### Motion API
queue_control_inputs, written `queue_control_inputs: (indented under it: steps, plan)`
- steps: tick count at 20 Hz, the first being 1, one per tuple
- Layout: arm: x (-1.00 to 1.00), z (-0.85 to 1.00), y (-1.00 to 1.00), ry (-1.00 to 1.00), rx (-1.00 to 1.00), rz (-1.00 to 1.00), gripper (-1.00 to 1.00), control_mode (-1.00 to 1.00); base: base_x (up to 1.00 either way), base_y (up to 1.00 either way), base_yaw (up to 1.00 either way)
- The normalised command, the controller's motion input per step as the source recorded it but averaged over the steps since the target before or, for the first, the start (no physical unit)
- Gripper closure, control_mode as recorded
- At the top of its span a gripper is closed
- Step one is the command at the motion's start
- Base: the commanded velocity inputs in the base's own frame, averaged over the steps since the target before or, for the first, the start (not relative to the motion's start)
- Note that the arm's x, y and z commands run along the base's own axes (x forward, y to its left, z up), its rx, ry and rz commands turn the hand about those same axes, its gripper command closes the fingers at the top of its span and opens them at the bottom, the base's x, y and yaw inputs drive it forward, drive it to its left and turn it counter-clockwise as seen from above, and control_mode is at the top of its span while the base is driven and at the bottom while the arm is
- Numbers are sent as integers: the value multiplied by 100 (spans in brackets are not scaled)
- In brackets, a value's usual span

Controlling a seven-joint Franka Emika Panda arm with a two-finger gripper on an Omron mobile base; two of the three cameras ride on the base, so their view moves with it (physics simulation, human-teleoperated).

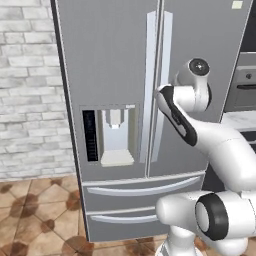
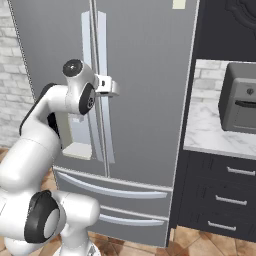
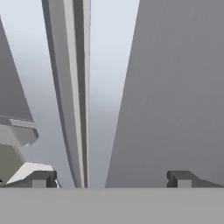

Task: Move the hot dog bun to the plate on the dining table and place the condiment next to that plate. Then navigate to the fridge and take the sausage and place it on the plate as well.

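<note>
Your gripper [image 3: 111,179] hangs wide open and empty at the closed fridge [image 1: 115,65], level with its long vertical handles [image 2: 95,75] (both doors are shut, drawers below too). In the hand view the fingertips [image 3: 41,178] straddle the handle bars. Beside the fridge, a grey oven [image 2: 240,97] sits on the marble tabletop [image 2: 210,130].

A home kitchen: a tall silver French-door fridge [image 1: 130,115] with water dispenser [image 1: 110,135] stands just ahead of the fingers [image 3: 43,178], brick wall [image 1: 27,85] left of them, marble counter [image 2: 215,130], countertop oven [image 2: 240,97] and dark drawers [image 2: 220,195] to their right.
</note>
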Motion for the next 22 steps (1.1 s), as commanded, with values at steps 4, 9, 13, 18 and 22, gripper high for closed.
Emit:
queue_control_inputs:
  steps: [4, 9, 13, 18, 22]
  plan:
    - [40, -2, 0, -5, 1, 0, -100, -100, 0, 0, 0]
    - [30, -6, 0, -18, 0, 0, -100, -100, 0, 0, 0]
    - [24, -4, 3, -27, 0, -2, -100, -100, 0, 0, 0]
    - [31, 2, 6, -3, 3, -5, -100, -100, 0, 0, 0]
    - [40, 1, 2, 4, 2, -5, -100, -100, 0, 0, 0]
